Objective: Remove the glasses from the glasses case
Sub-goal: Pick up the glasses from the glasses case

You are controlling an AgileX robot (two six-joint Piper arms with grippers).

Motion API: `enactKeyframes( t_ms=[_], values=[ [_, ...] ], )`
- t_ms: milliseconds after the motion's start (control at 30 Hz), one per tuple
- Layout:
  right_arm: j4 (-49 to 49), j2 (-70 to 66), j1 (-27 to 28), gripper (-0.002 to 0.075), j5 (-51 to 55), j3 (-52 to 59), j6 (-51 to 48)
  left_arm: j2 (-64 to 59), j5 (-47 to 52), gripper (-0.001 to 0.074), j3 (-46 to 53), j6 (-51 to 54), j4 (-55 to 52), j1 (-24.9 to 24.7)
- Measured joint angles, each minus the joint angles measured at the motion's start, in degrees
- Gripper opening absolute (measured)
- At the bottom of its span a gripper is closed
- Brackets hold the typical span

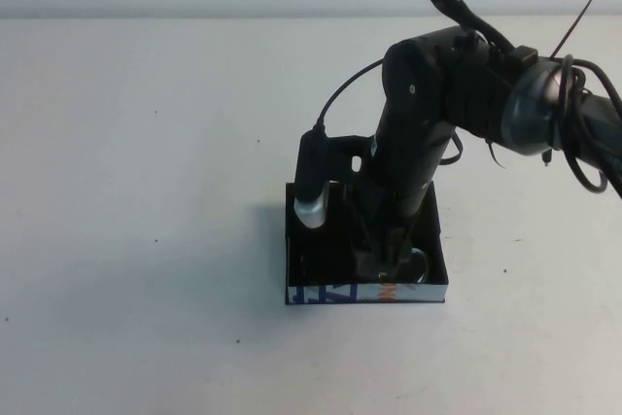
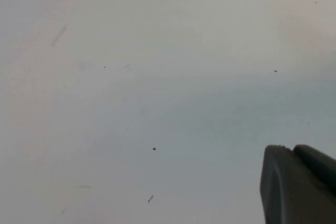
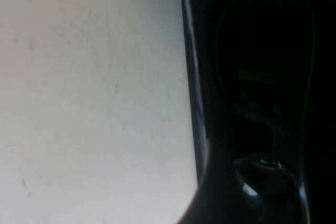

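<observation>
The glasses case (image 1: 364,293) is a shallow black box with a white-blue front wall, lying at the middle of the table. My right gripper (image 1: 386,261) reaches down inside it, over the glasses (image 1: 419,267), of which only one lens rim shows near the front right corner. The right wrist view shows the case wall (image 3: 190,66) and the dark glasses frame (image 3: 262,77) inside. My left gripper (image 2: 300,182) shows only in the left wrist view. It is shut and empty over the bare table, away from the case.
The white table (image 1: 146,191) surrounds the case on all sides. The right arm (image 1: 437,94) comes in from the far right and covers most of the case's inside. Its wrist camera (image 1: 311,203) hangs over the case's left part.
</observation>
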State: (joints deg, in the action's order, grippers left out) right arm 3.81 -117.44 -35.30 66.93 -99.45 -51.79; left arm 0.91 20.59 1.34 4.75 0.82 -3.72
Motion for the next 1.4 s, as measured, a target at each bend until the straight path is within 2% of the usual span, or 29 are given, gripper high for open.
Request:
enactKeyframes(
  t_ms=[233,800,867,967,1033,1200,1400],
  values=[
    [0.0,-2.4,0.0,0.0328,-2.0,0.0,0.0,0.0,0.0,-0.0005,0.0,0.0,0.0,0.0],
    [0.0,-5.4,0.0,0.0295,-4.1,0.0,0.0,0.0,0.0,-0.0004,0.0,0.0,0.0,0.0],
    [0.0,-6.0,0.0,0.0247,-4.0,-0.1,0.0,0.0,0.0,-0.0004,0.0,0.0,0.0,0.0],
    [0.0,-5.6,0.3,0.0128,-3.5,-0.5,0.1,0.0,0.0,-0.0004,0.0,0.0,0.0,0.0],
    [0.5,-4.8,0.7,0.0063,-1.8,-1.2,1.6,0.0,0.0,-0.0004,0.0,0.0,0.0,0.0],
    [-0.7,-1.0,2.2,0.0061,2.0,-4.9,8.3,0.0,0.0,-0.0004,0.0,0.0,0.0,0.0],
    [0.1,8.4,7.0,0.0061,2.8,-3.7,25.6,0.0,0.0,-0.0004,0.0,0.0,0.0,0.0]
  ],
)
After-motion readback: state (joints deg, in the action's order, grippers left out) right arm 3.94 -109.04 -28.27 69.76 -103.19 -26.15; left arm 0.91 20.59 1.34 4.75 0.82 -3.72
